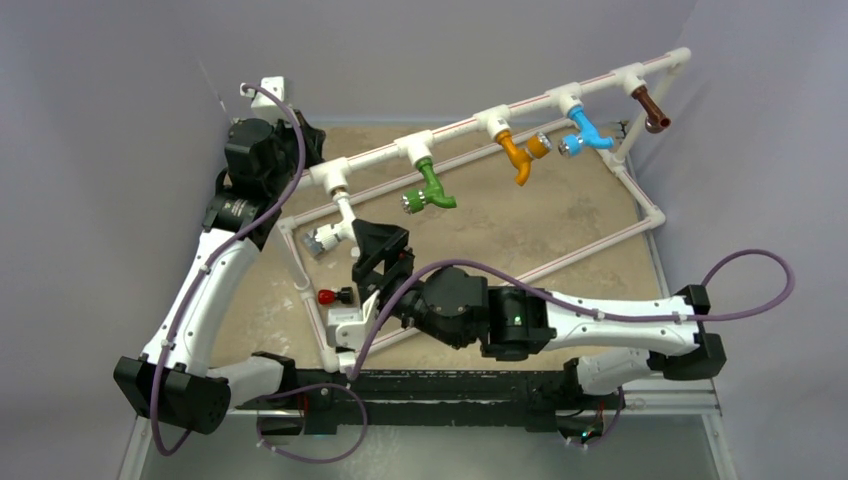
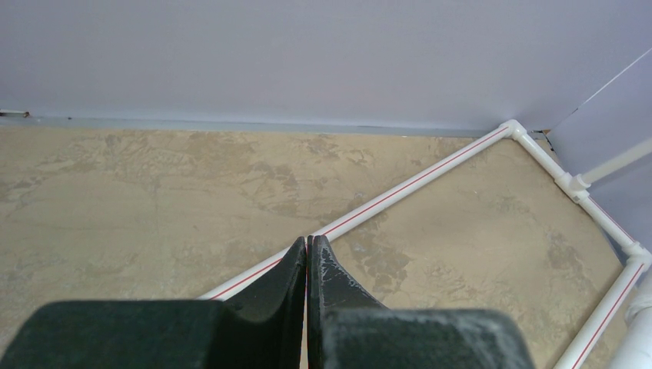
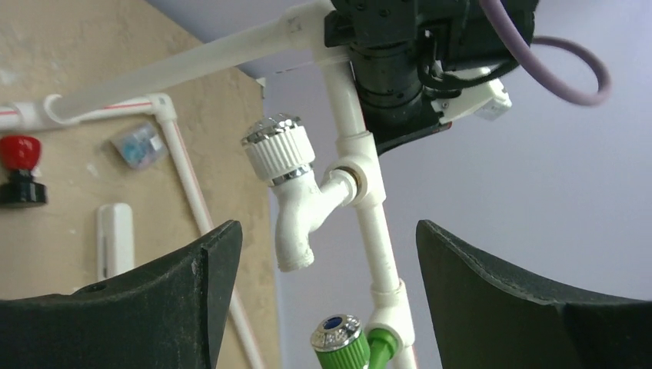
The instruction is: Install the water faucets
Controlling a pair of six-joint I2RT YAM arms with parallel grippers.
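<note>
I see the white faucet (image 3: pixel 296 215) as smooth glossy plastic with a shiny chromed cap (ribbed below); the surface (image 2: pixel 154 200) looks mottled, matt, stone-like; my right pincer (image 3: pixel 327 231) is grainy matt black.

white arms (image 1: pixel 215 290), black joints (image 1: pixel 170 385) (purple cables (image 3: pixel 600 77))

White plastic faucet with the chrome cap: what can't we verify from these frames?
- White plastic faucet: thread depth in the white tee fitting, hidden inside the fitting in the right wrist view; too small in the top view.
- Green plastic faucet: spout cut off by the right wrist view's bottom edge.
- Small red-and-black piece: cut by the right wrist view's left edge, too small in the top view.
</note>
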